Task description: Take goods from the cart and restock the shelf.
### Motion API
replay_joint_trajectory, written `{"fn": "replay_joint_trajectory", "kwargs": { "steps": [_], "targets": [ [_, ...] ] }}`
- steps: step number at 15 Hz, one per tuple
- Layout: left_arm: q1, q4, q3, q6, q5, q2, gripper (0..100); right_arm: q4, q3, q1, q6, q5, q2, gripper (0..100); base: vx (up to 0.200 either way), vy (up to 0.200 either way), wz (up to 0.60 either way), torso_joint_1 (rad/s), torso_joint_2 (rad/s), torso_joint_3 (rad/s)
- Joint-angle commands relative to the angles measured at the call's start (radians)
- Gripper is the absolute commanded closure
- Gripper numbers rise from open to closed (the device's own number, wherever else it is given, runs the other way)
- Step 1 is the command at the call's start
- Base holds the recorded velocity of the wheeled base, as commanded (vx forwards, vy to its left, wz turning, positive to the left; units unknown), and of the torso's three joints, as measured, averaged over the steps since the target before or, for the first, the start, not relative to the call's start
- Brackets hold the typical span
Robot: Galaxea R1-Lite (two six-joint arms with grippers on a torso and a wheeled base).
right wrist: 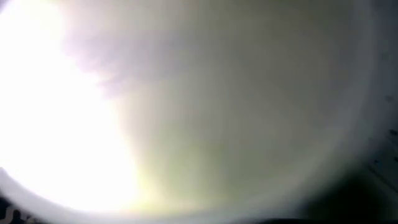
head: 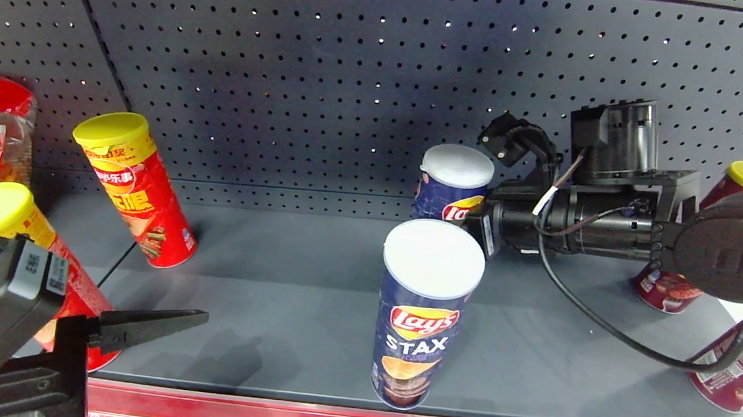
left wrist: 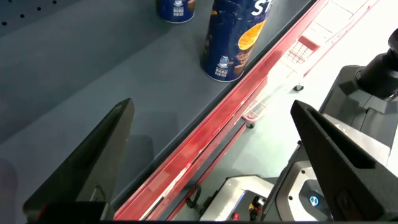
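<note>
Showing my right claw (head: 476, 222) against the rear can (head: 451, 185), grip not discernible; I judge it lines up behind the front can (head: 427, 306) for a tidy row; left claw (left wrist: 211, 106) spread, empty

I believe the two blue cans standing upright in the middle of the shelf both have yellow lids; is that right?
Not quite: the head view shows the front blue can and the rear blue can upright in the middle of the shelf, but with white lids, not yellow.
</note>
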Motion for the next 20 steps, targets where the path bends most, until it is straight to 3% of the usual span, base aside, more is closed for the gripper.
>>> {"fn": "replay_joint_trajectory", "kwargs": {
  "steps": [1, 7, 17, 20],
  "targets": [
    [0.000, 0.001, -0.007, 0.000, -0.003, 0.019, 0, 0.000, 0.008, 0.002, 0.005, -0.002, -0.035, 0, 0.000, 0.000, 0.00, 0.000, 0.00, 0.000],
    [0.000, -0.005, -0.036, 0.000, -0.002, 0.084, 0, 0.000, 0.153, 0.000, 0.025, -0.028, -0.179, 0, 0.000, 0.000, 0.00, 0.000, 0.00, 0.000],
    [-0.005, -0.007, -0.062, 0.020, 0.010, 0.305, 0, 0.005, 0.587, -0.016, 0.053, -0.072, -0.725, 0, 0.000, 0.000, 0.00, 0.000, 0.00, 0.000],
    [-0.003, -0.008, -0.068, 0.050, 0.012, 0.381, 0, 0.011, 0.619, -0.018, 0.055, -0.075, -0.878, 0, 0.000, 0.000, 0.00, 0.000, 0.00, 0.000]
  ]
}}
